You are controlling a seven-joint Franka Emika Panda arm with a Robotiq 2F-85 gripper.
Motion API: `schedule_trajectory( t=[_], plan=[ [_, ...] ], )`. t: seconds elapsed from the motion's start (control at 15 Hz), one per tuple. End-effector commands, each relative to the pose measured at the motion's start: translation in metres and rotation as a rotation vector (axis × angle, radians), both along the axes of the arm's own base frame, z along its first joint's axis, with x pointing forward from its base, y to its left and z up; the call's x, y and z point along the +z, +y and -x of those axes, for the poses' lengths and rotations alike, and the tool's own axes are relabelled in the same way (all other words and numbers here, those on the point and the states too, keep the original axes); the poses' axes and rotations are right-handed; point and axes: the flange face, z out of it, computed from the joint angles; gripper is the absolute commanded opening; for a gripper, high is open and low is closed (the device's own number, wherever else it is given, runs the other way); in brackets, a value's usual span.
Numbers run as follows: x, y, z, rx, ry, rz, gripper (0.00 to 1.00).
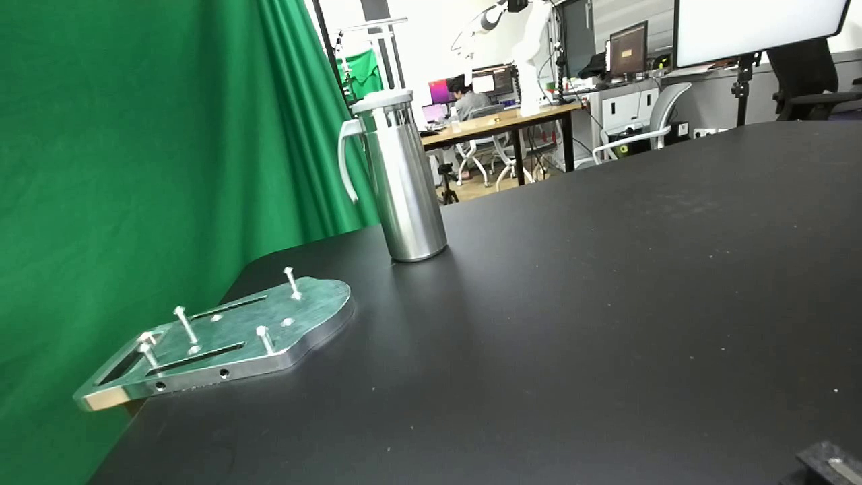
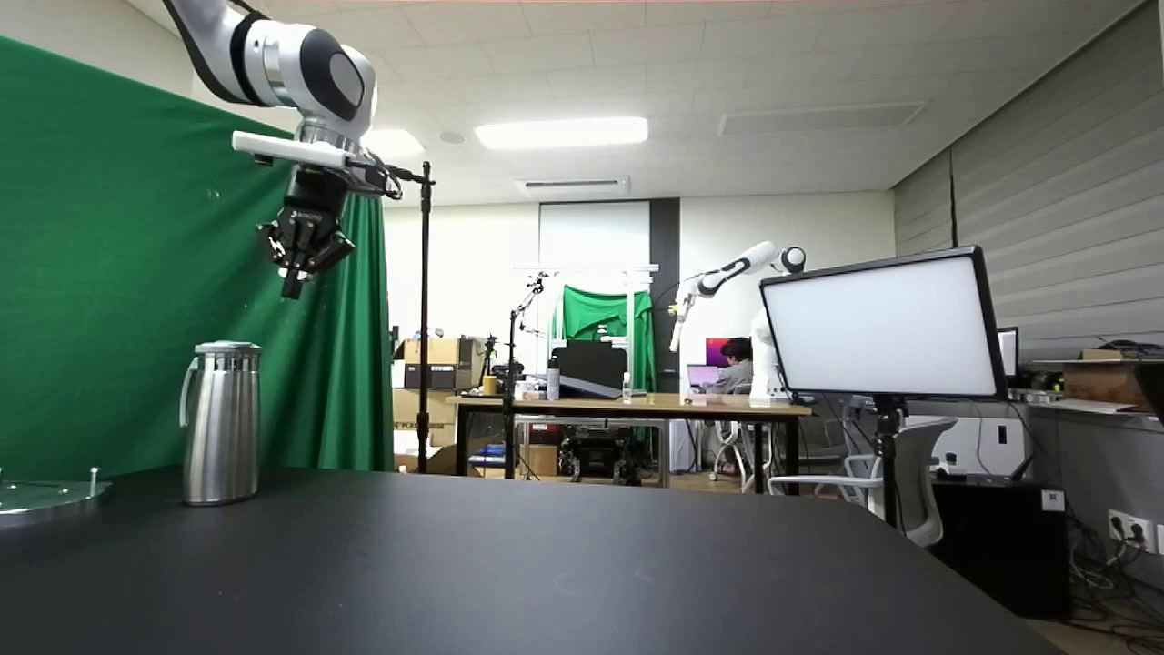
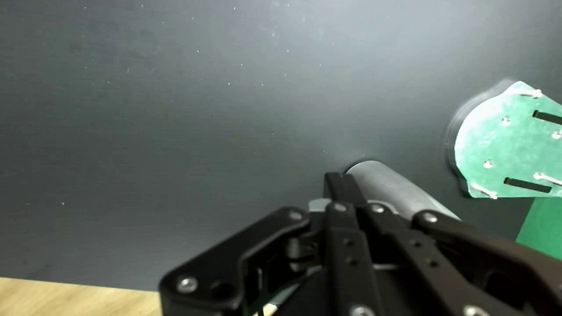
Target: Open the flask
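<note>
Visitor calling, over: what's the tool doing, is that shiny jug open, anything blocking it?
Tool shut, empty, hanging higher than the flask, not touching it. Flask upright, grey lid on. Pegged plate beside the flask, seemingly not in the way.

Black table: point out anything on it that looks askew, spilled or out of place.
The green-topped plate looks oddly placed: in an exterior view, one end juts past the edge of the black table. The flask stands upright; no spill shows.

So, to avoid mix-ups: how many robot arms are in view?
2. The near arm is at upper left in an exterior view, its end effector higher than the flask; the far arm stands on the wooden table in both exterior views. Others may be hidden.
</note>
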Motion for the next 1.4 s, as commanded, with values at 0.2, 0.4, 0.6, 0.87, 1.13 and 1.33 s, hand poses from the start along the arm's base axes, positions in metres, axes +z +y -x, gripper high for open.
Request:
schedule_trajectory(
  t=[0.2, 0.4, 0.6, 0.87, 1.13, 1.33],
  plan=[
    [0.017, 0.103, -0.018, 0.181, -0.113, 0.025, 0.0],
    [0.013, 0.15, -0.02, 0.273, -0.167, 0.014, 0.0],
    [0.0, 0.177, -0.026, 0.327, -0.196, -0.009, 0.0],
    [-0.022, 0.187, -0.04, 0.365, -0.208, -0.029, 0.0],
    [-0.037, 0.192, -0.053, 0.389, -0.239, -0.051, 0.0],
    [-0.046, 0.195, -0.06, 0.394, -0.253, -0.073, 0.0]
  ],
)
